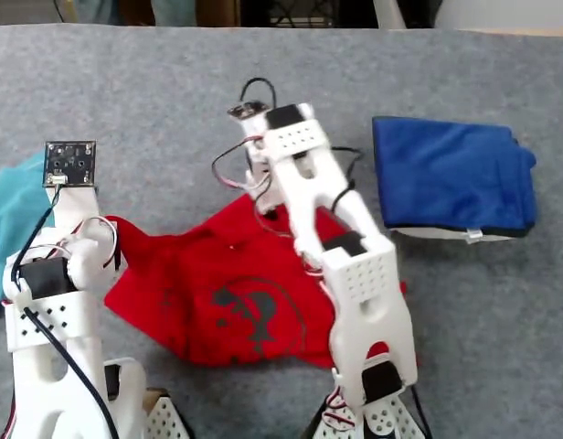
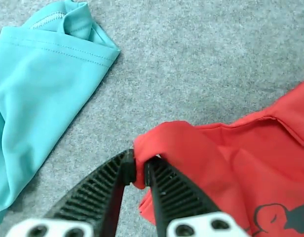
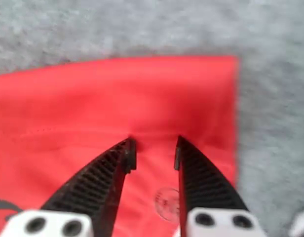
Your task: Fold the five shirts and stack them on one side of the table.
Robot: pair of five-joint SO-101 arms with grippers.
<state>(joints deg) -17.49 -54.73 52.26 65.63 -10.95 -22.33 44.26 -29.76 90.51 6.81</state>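
A red shirt (image 1: 217,293) with a dark print lies crumpled in the middle of the grey table. My left gripper (image 2: 140,170) is shut on a raised fold at the shirt's left edge (image 2: 167,138). My right gripper (image 3: 153,152) is open, its fingertips (image 3: 128,154) low over the flat red cloth (image 3: 117,98) near the shirt's far edge. A blue shirt (image 1: 451,174) lies folded at the right on top of a white one (image 1: 446,236). A teal shirt (image 1: 12,219) lies loose at the left edge, also seen beside my left gripper (image 2: 38,84).
The right arm (image 1: 355,265) stretches across the red shirt's right half and hides part of it. Bare grey table (image 1: 154,101) runs along the far side and between the red shirt and the folded stack.
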